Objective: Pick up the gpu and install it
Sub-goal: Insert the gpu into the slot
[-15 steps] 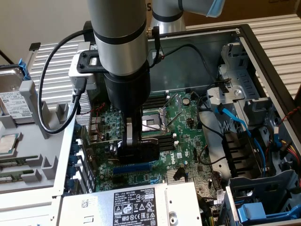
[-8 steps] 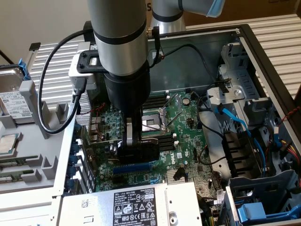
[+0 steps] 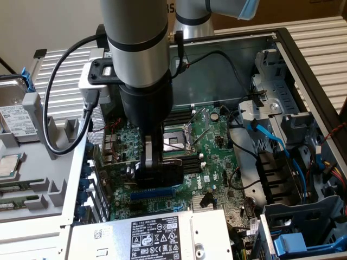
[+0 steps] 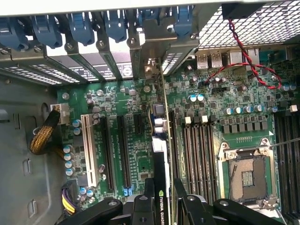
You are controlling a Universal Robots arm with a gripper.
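One card is in hand: the gripper [image 3: 153,162] is clenched on the gpu [image 3: 165,174], its fingers pressing on both faces of the thin board, which stands upright and edge-on inside the open case [image 3: 303,59]. In the wrist view the gpu [image 4: 160,150] runs from the gripper [image 4: 164,200] toward the rear bracket openings under the blue retention clips [image 4: 84,26], low over the motherboard [image 4: 136,136], between the long black expansion slots [image 4: 124,150] and the memory slots [image 4: 199,150]. By my reading the pick-up is done and the install is under way; whether the card's lower edge has entered a slot I cannot tell. Seating it calls for the edge to sit square along the slot and the metal end to meet its bracket opening, then a straight push down. Close by are the cpu socket [image 4: 246,176] and a red-and-black wire pair [image 4: 243,51], both off the card's line. The power supply [image 3: 152,233] sits just beside the blue slot [image 3: 154,192] and crowds that side of the work.
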